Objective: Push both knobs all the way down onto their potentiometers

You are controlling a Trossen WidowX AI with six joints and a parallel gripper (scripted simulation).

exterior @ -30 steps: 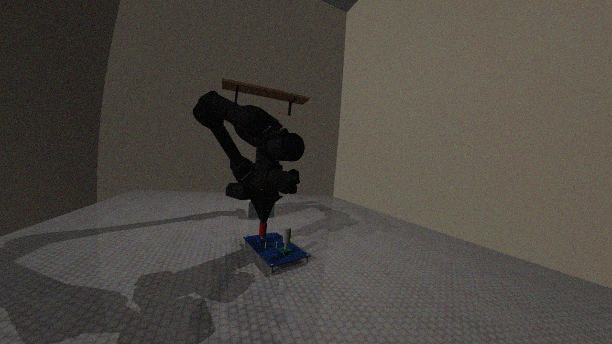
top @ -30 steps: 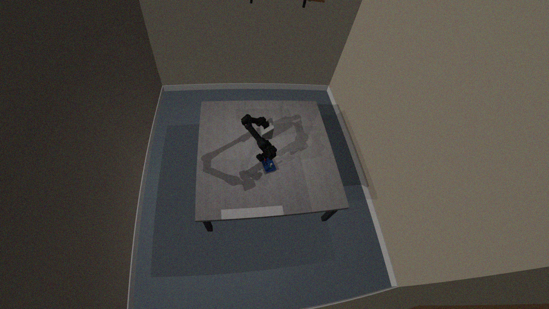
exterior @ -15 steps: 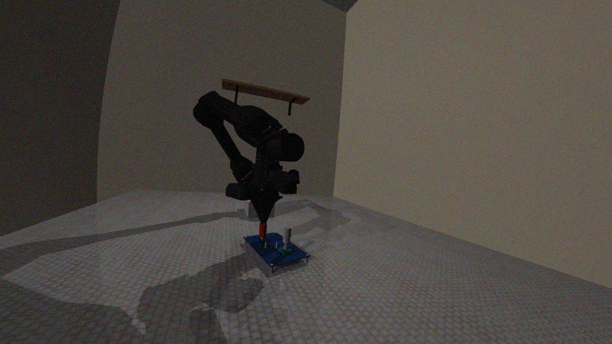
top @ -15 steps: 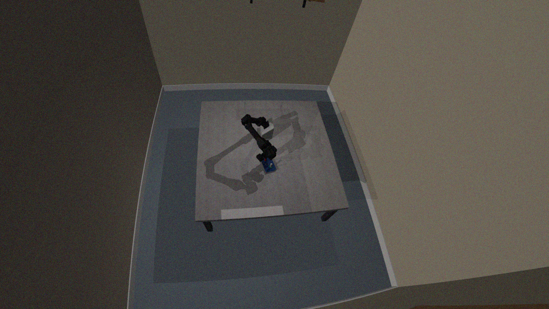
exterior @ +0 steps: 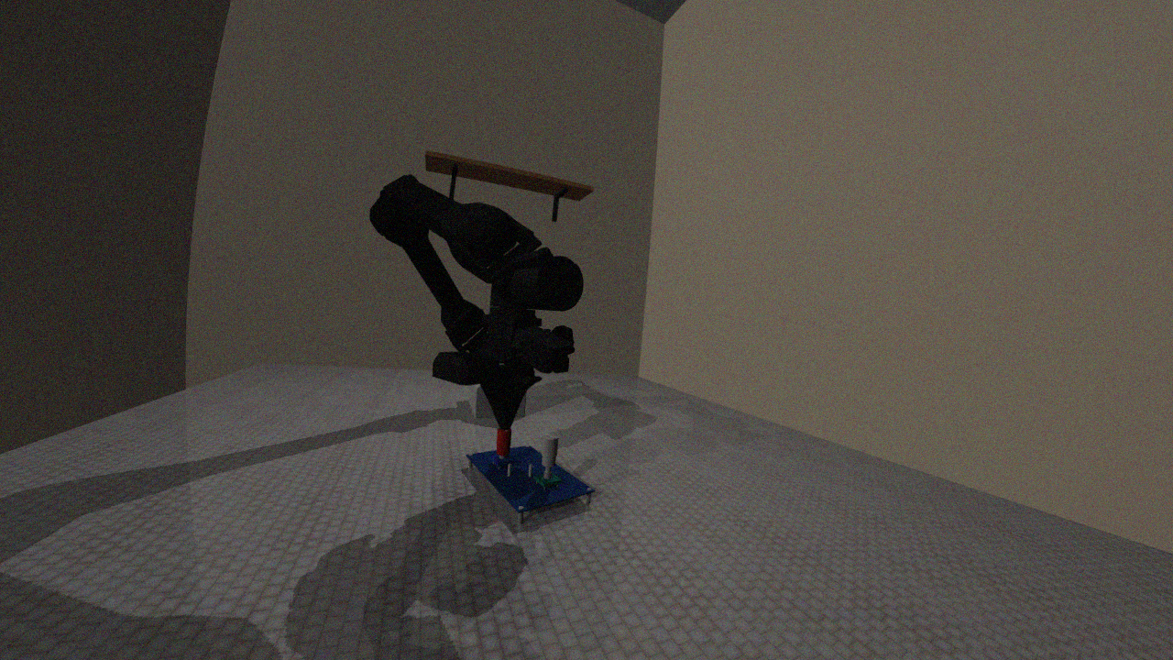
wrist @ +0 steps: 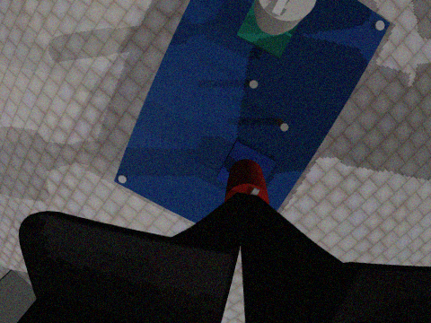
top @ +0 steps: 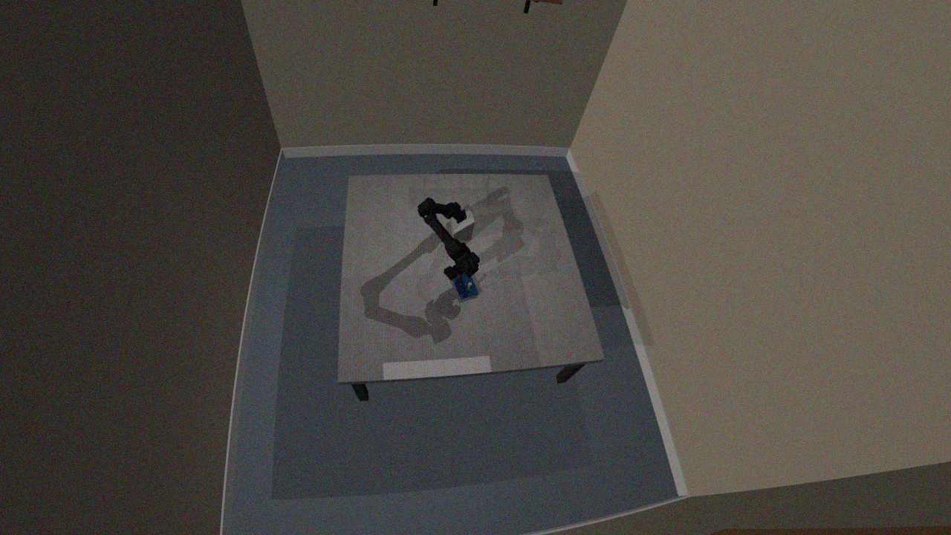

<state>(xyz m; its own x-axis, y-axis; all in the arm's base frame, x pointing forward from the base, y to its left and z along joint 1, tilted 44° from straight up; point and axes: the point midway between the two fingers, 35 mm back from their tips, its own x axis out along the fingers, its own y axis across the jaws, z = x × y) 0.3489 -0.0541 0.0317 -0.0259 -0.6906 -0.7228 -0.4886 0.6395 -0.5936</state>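
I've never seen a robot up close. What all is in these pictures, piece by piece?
Circuit board: one, blue, on the table
Knob under the fingertips: one, red
Other knob: one, grey, above a green base
Thin pins: two, pale, between the knobs
Table: one, greyish
Shelf: one, brown, on the wall
White strip: one, near table edge
Arm: one, black
Gripper: one, black, closed, nothing between its fingers
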